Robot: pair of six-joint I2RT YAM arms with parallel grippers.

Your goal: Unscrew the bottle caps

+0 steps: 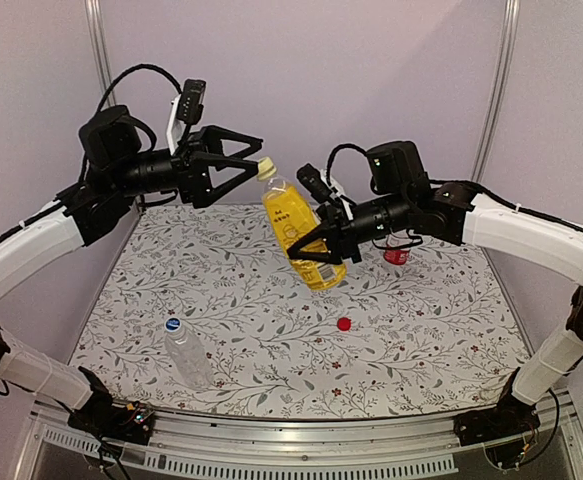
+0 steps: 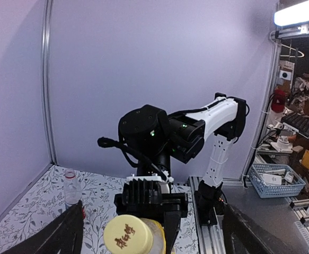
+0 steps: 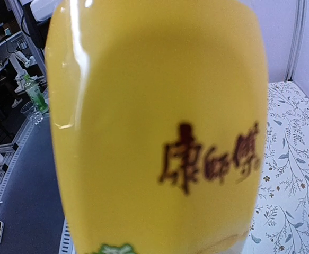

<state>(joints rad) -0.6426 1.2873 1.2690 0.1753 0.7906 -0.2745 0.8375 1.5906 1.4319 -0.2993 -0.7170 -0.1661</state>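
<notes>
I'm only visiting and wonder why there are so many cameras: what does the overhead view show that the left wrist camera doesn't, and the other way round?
Only overhead: the red cap lying loose on the table, and the clear bottle with its blue cap on. Only the left wrist: the lettering on the yellow cap, and a blue basket beyond the table. Both: that cap on the yellow bottle, just beyond the open left gripper fingers, with the right gripper clamped on the bottle.

White-shelled arms [image 1: 41, 240], blk joints & wrists, looped blk cables [image 1: 136, 68], green LEDs [image 2: 152, 133]
</notes>
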